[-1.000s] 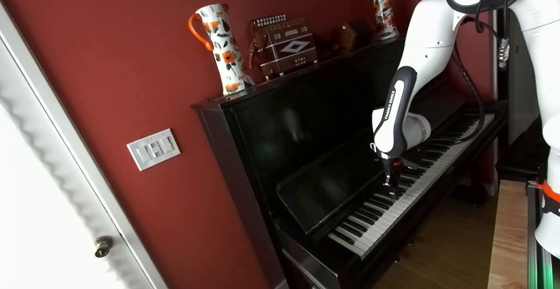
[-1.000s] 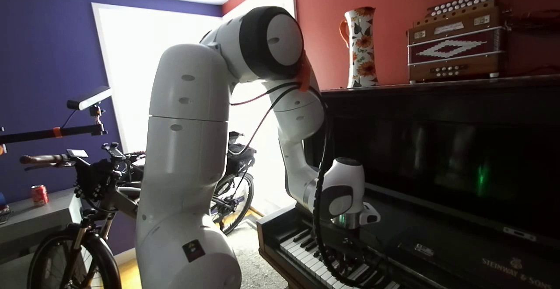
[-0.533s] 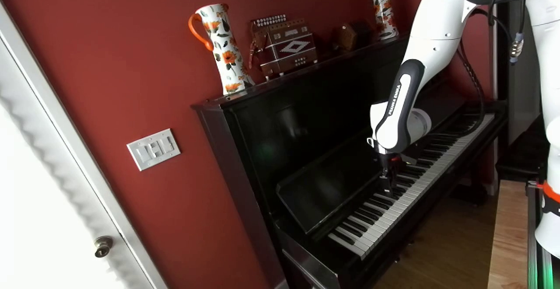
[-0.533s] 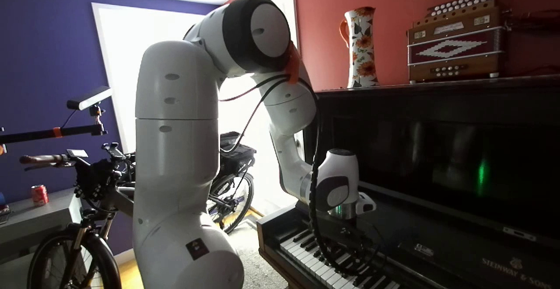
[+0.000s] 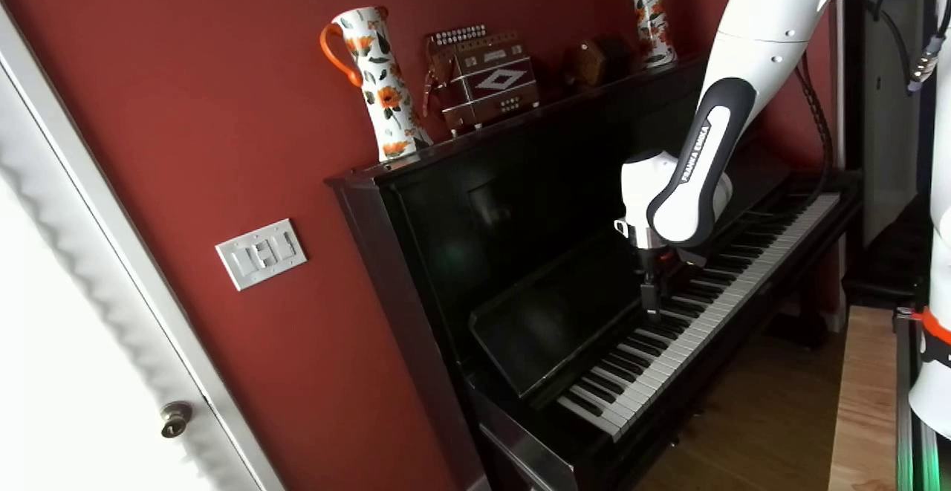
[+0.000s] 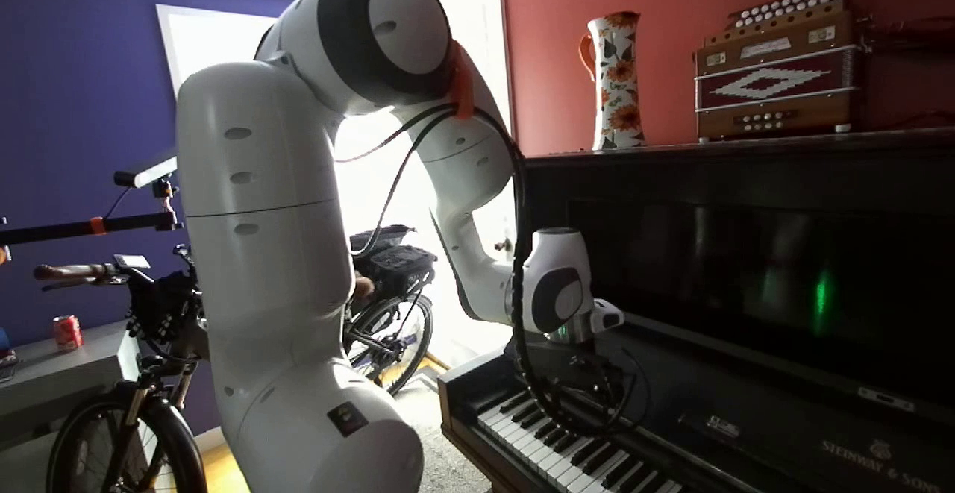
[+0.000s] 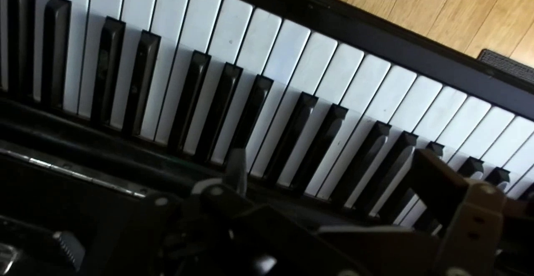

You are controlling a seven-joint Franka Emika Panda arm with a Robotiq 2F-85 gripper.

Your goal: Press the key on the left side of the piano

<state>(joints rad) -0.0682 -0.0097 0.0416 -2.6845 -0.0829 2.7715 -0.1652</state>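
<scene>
The black jointed fingers (image 7: 442, 178), spread wide and holding nothing, are rising and edging toward the left end of the glossy black upright piano (image 5: 550, 253). Its white and black keys (image 7: 260, 38) are lying beneath them, so pressing now is presumably requiring a descent.

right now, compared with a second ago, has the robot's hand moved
Yes. In an exterior view, the hand has shifted up and slightly left in the picture, judged against the piano keys, which have stayed put.
</scene>
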